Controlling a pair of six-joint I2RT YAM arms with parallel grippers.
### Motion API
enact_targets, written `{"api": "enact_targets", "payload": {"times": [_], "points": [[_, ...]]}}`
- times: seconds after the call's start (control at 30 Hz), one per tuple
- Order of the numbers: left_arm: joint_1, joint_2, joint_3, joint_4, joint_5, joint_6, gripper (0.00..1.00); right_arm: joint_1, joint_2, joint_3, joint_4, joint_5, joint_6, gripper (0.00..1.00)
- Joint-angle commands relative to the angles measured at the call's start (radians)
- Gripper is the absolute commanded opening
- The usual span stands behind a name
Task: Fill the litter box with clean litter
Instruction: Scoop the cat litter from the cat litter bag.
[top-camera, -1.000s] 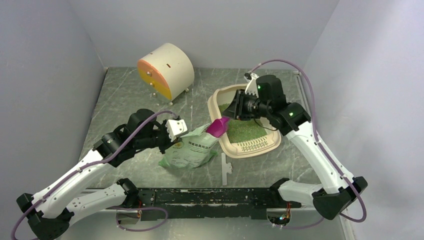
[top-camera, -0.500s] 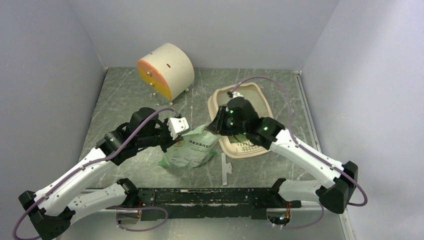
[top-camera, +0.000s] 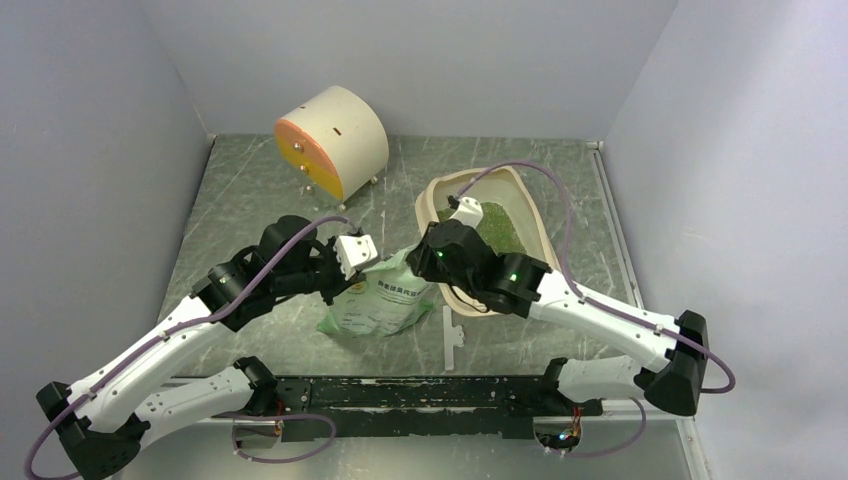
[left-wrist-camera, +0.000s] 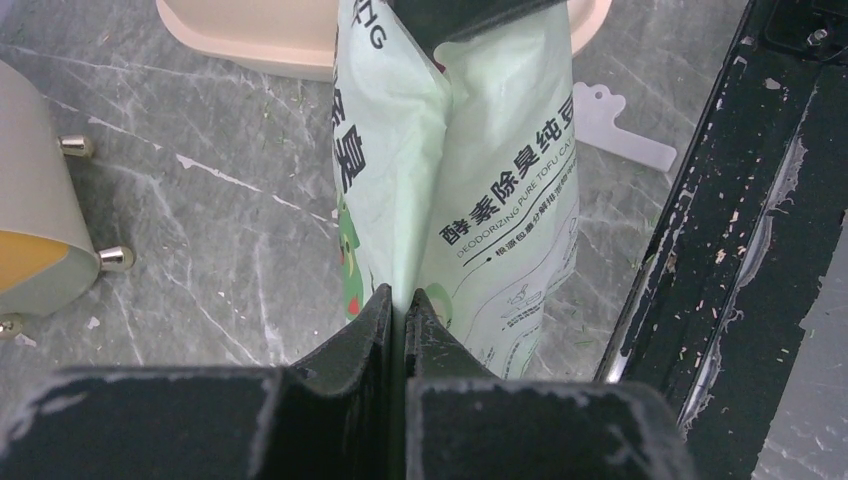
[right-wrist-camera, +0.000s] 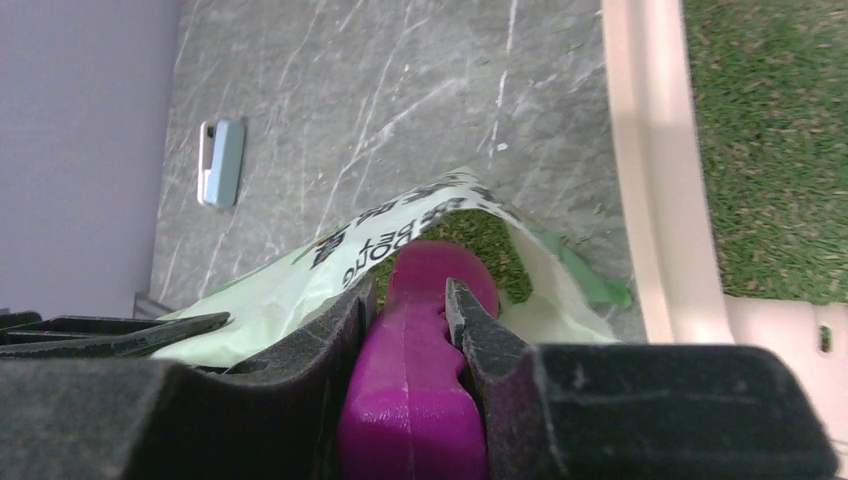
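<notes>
Nearest you, the L gripper (left-wrist-camera: 402, 300) is pinched shut on a fold of the green bag (left-wrist-camera: 500, 200), prob. so the bag stands up w/ its mouth turned toward the R arm. Just past that, your R gripper (right-wrist-camera: 408, 290) is clamped narrow on the handle of the magenta scoop (right-wrist-camera: 415, 400). The scoop tip is pushed into the bag mouth, where green granules show, so it looks like a dig for a load. Beyond, the litter box (top-camera: 428, 205) sits just beside the bag, so the carry is short. Clean litter (top-camera: 505, 228) covers much of its floor; more needed, imo. Farthest back, the cream cabinet (top-camera: 335, 140) stands well apart, out of the way.
</notes>
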Motion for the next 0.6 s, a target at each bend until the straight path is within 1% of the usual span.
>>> {"api": "enact_targets", "payload": {"times": [0.0, 0.07, 0.17, 0.23, 0.3, 0.37, 0.43, 0.57], "points": [[0.003, -0.024, 0.028, 0.091, -0.01, -0.006, 0.05, 0.006, -0.067, -0.044, -0.054, 0.166, 0.006, 0.0], [0.003, -0.02, 0.027, 0.091, -0.008, -0.005, 0.05, 0.005, -0.087, -0.07, -0.012, 0.129, -0.037, 0.0], [0.003, -0.011, 0.022, 0.099, -0.002, -0.006, 0.05, 0.005, -0.071, -0.1, 0.062, -0.013, -0.074, 0.0], [0.003, -0.007, 0.017, 0.104, 0.003, -0.01, 0.05, 0.006, -0.043, -0.115, 0.122, -0.09, -0.067, 0.0], [0.003, 0.002, 0.018, 0.102, 0.003, -0.017, 0.05, 0.008, -0.013, -0.127, 0.164, -0.133, -0.04, 0.0], [0.003, 0.006, 0.017, 0.098, 0.003, -0.02, 0.05, 0.01, 0.018, -0.141, 0.195, -0.139, -0.017, 0.0], [0.003, 0.003, 0.011, 0.096, -0.004, -0.016, 0.05, 0.02, 0.046, -0.15, 0.195, -0.1, -0.004, 0.0], [0.003, -0.01, -0.003, 0.085, -0.023, -0.002, 0.05, 0.037, 0.109, -0.157, 0.145, -0.019, -0.03, 0.0]]}}
